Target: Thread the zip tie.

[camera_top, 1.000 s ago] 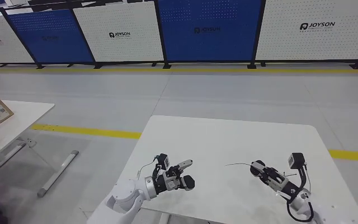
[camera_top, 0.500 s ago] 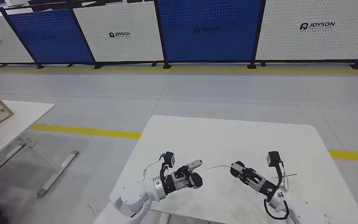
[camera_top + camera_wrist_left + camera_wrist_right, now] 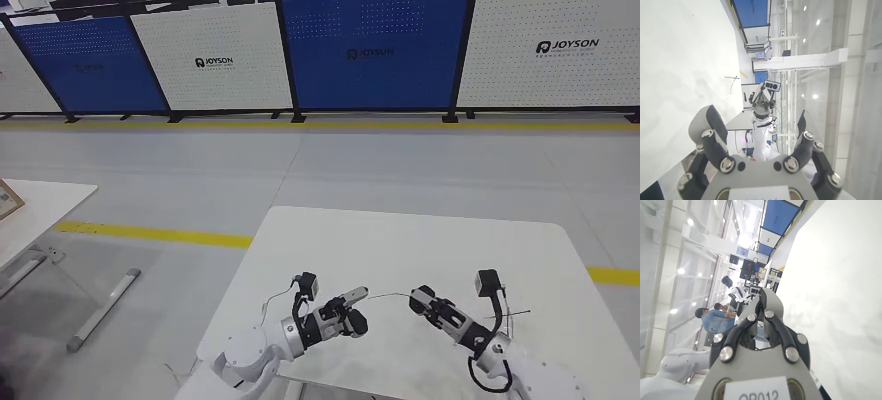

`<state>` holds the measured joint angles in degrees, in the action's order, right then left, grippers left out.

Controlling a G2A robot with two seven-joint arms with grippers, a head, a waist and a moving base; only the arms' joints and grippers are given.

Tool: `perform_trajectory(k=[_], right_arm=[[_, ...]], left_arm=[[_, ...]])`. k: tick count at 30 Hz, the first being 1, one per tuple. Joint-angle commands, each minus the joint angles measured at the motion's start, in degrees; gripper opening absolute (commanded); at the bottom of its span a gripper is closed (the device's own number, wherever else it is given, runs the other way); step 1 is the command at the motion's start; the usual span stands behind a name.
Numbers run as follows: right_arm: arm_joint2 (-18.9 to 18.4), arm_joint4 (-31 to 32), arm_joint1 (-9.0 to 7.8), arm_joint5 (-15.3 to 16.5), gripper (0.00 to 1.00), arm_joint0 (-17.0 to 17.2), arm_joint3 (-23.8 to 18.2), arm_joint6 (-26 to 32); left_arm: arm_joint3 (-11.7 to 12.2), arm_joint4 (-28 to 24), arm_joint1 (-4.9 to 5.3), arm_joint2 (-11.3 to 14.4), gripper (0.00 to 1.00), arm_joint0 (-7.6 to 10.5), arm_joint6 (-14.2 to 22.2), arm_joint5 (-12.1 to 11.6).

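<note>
Dark and hair-thin, the zip tie (image 3: 390, 295) shows in the top view as a single fine strand, almost straight with only a slight bow. It is too slender to make out its head or its teeth. It sits over the near part of the white counter (image 3: 400, 235), in the gap between the two hands. Its long axis runs side to side across the counter, close to level. One end is at the tips of the right hand (image 3: 416, 297) (image 3: 761, 295) and the free end points toward the left hand (image 3: 360, 307) (image 3: 758, 115).

The right hand is clenched, its two fingers pressed together in its own wrist view, and the strand comes straight out from their tips, so it is grasping the zip tie. The left hand is released, its fingers spread wide apart and facing the right hand. The free end of the tie reaches just beside the left hand's upper finger, but I cannot tell whether they touch.

Loose strands (image 3: 512, 314) (image 3: 732, 77), also thin and dark, lie flat on the counter near the right arm. One is straight and another curves away from it.
</note>
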<state>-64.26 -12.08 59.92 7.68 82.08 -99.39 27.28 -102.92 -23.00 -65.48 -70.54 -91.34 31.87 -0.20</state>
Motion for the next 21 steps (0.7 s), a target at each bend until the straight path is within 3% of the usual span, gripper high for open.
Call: perform_trajectory(k=[1,12,21], right_arm=[[0.8,1.5,0.26,0.5,0.00,0.0,0.1,-2.0],[0.8,1.5,0.26,0.5,0.00,0.0,0.1,-2.0],[1.9,6.1,0.55,1.0,0.00,0.4,-0.7,-2.2]], left_arm=[[0.1,0.0,-0.13,0.6,1.00,0.34,-1.8,0.4],[0.1,0.0,-0.13,0.6,1.00,0.34,-1.8,0.4],[1.4,-0.8,-0.93,4.1,1.00,3.45,-7.0,0.5]])
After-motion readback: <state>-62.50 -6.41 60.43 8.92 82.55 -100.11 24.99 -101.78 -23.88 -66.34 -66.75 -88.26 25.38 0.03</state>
